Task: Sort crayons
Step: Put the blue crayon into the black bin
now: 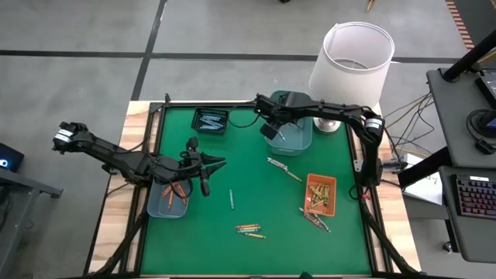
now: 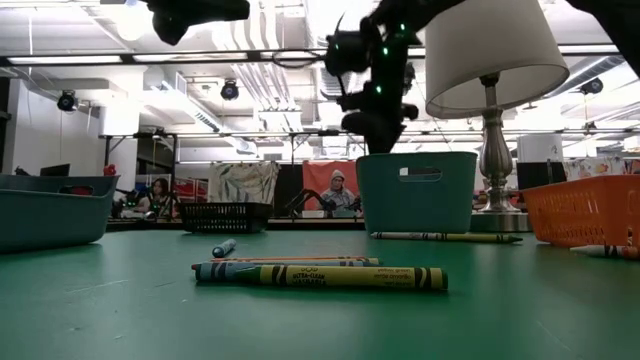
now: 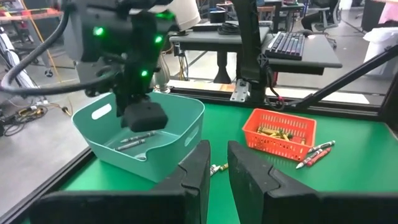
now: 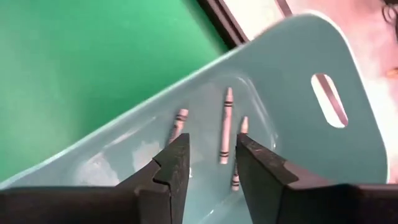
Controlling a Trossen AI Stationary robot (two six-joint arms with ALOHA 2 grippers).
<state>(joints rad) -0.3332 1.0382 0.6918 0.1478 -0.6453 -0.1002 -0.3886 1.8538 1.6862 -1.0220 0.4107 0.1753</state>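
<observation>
Several crayons lie loose on the green mat: a grey one [image 1: 231, 199], a pair [image 1: 284, 169], a bunch near the front [image 1: 249, 229] and some beside the orange basket [image 1: 316, 220]. My right gripper [image 1: 271, 130] hangs open and empty over the far teal bin [image 1: 298, 139]. Three grey-white crayons [image 4: 225, 124] lie on the bin's floor below its fingers [image 4: 212, 146]. My left gripper [image 1: 219, 162] hovers beside the left teal tray [image 1: 167, 203], which holds orange crayons. Its fingers [image 3: 217, 158] stand a narrow gap apart, with nothing between them.
An orange basket [image 1: 320, 194] with yellowish crayons stands at the right. A black basket [image 1: 210, 120] stands at the far left of the mat. A white-shaded lamp [image 1: 350, 58] stands just right of the far teal bin. The mat's middle is bare between the loose crayons.
</observation>
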